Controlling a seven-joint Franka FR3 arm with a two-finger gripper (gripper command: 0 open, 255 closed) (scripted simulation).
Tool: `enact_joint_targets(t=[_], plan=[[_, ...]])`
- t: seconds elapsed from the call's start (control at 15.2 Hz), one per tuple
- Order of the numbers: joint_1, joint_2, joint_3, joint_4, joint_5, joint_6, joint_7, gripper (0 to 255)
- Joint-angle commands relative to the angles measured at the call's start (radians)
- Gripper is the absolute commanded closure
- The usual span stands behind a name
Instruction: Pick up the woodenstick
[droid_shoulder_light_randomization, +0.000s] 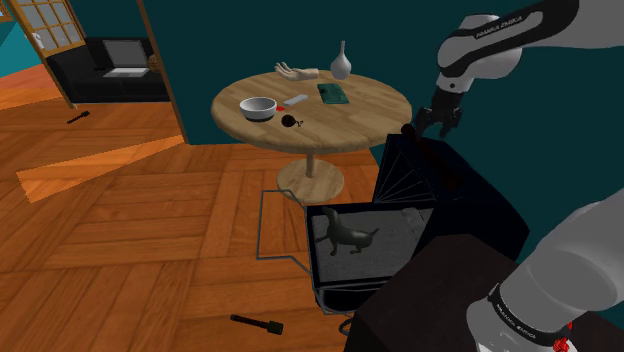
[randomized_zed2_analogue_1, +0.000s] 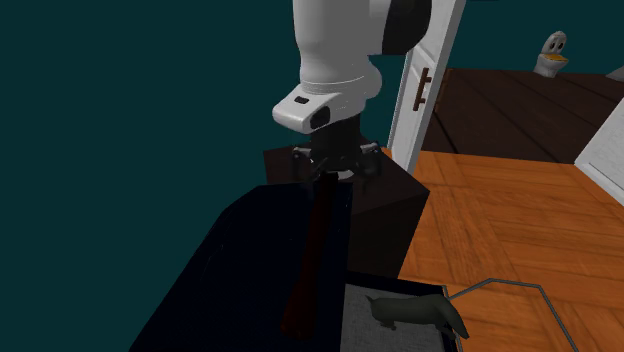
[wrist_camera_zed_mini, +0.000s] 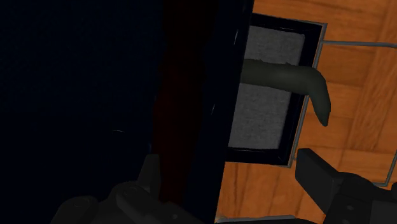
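Wrist view: fingers (wrist_camera_zed_mini: 324, 181) spread wide, pinching nothing.
Woodenstick (wrist_camera_zed_mini: 178, 95): dark red, lying flat on the black cabinet (randomized_zed2_analogue_1: 250, 260), just beside one finger.
Done: gripper (randomized_zed2_analogue_1: 337, 165) poised over its end.
Left: probably closing, lifting.

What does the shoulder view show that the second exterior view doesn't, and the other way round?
The shoulder view adds a round wooden table carrying a white bowl and a white vase. The second exterior view adds a long dark reddish stick lying on a dark surface below the black two-finger hand, plus a white door. Both show that hand and a dark animal figure.
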Motion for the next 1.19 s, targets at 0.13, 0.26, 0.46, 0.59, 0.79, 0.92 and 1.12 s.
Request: enact_joint_targets(t=[0.13,0.26,0.46,0.59,0.79,0.92,1.12], plan=[[-0.016,0.138,-0.051,0.044,0.065,0.057,-0.062,0],[-0.019,0.157,-0.055,0.042,0.076,0.074,-0.072,0],[-0.018,0.181,-0.057,0.023,0.090,0.113,-0.085,0],[-0.018,0.197,-0.057,0.011,0.101,0.139,-0.095,0],[-0.018,0.211,-0.058,0.002,0.110,0.160,-0.103,0],[-0.018,0.210,-0.057,0.002,0.109,0.159,-0.101,255],[-0.018,0.210,-0.057,0.002,0.109,0.159,-0.101,255]])
